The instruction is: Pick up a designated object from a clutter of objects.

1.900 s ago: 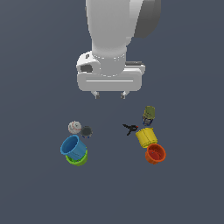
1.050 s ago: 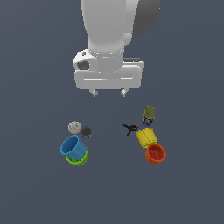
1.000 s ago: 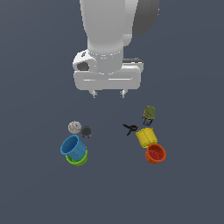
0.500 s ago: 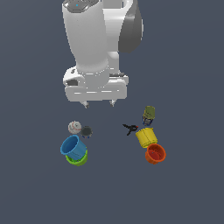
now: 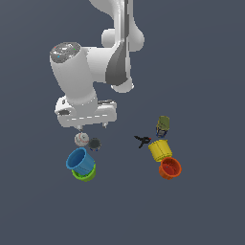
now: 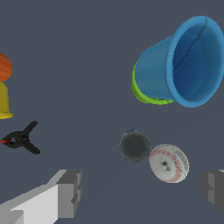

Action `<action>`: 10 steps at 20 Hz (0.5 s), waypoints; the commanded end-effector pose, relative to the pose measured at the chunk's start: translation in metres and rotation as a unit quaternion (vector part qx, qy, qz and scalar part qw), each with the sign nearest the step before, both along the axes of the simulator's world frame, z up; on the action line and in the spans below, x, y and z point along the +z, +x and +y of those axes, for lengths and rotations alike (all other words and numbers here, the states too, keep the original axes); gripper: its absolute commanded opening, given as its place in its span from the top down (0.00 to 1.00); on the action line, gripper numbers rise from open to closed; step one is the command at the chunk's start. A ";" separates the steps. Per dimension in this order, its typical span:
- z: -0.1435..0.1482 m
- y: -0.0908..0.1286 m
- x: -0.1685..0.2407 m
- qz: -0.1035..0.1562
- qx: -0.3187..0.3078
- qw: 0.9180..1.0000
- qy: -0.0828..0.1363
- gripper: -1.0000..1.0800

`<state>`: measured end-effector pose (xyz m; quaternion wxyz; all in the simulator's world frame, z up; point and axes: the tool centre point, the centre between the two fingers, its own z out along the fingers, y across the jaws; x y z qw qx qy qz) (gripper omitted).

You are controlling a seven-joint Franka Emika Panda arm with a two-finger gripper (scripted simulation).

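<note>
The open, empty tool hovers above the baseball; a grey ball touches it at 3 o'clock, a blue cup at 6.

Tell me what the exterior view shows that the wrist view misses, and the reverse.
Only the exterior view shows the olive can and the arm's white body above the gripper. Only the wrist view shows the baseball's red stitching clearly and the gripper's open fingers. Both show the dark grey ball, blue cup over green cup, black clamp, yellow cup and orange cup.
</note>
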<state>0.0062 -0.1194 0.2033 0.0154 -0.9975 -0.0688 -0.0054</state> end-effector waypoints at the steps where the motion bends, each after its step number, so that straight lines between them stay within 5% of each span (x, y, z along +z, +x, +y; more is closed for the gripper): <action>1: -0.020 -0.005 -0.021 0.000 0.013 1.000 -0.002 0.04; 10: -0.074 -0.028 -0.080 0.001 0.049 0.999 -0.011 0.04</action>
